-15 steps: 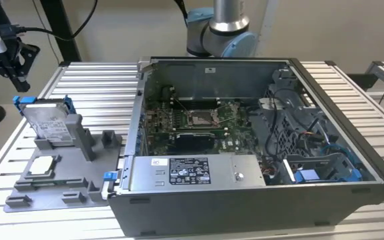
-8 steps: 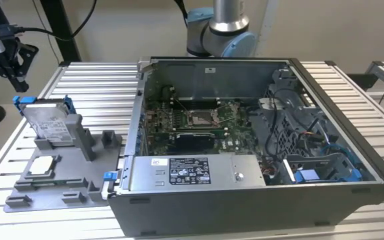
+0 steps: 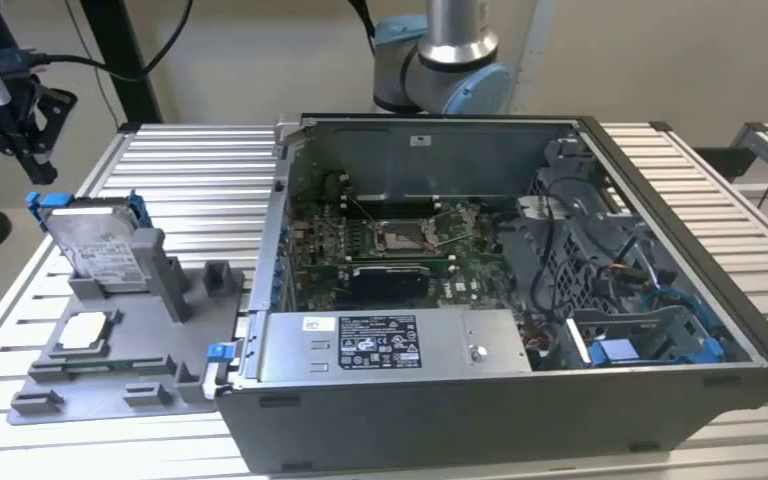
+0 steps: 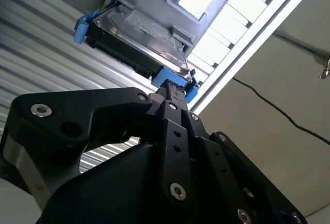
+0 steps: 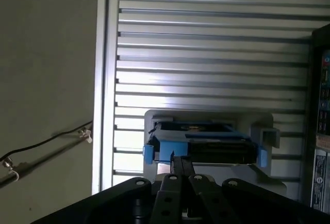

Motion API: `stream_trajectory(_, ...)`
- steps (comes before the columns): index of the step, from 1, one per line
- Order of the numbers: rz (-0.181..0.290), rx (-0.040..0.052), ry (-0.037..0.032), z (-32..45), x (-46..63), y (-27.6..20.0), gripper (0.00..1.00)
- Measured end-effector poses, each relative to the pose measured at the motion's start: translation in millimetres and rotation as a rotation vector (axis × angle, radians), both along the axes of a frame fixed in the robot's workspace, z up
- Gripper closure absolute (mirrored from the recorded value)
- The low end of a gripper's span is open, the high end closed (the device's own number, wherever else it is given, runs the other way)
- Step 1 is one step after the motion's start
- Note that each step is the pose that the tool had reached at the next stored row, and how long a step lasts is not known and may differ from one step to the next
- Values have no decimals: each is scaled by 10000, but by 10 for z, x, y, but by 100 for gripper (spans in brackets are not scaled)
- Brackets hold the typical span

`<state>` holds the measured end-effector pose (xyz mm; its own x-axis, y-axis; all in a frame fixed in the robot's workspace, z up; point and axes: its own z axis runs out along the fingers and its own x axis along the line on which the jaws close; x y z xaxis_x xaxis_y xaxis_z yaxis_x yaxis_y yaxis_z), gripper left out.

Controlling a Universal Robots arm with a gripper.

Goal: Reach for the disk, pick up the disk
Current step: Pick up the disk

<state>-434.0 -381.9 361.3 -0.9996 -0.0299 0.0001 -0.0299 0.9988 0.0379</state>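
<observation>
Disk (image 3: 97, 242), silver-grey with white label, blue-framed, standing tilted in grey holder (image 3: 144, 352), pincer (image 4: 169, 86) closed, empty, nearby

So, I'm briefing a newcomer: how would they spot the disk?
At the exterior view's left of the open grey computer case lies a grey plastic holder. The silver-grey metal disk stands on edge in it, blue-framed; the white-topped square chip beside it lies flat.

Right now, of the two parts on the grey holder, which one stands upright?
The disk, the silver-grey drive in a blue bracket, stands on edge in a slot; the white-topped chip lies flat on the holder.
</observation>
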Motion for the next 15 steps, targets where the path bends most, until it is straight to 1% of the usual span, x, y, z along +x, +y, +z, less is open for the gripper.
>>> stream_trajectory(2,259,-3,-2,-1,0,0,100)
stream_trajectory(5,793,-14,-5,-1,0,0,100)
stream_trajectory(15,2547,-106,-12,-1,0,0,100)
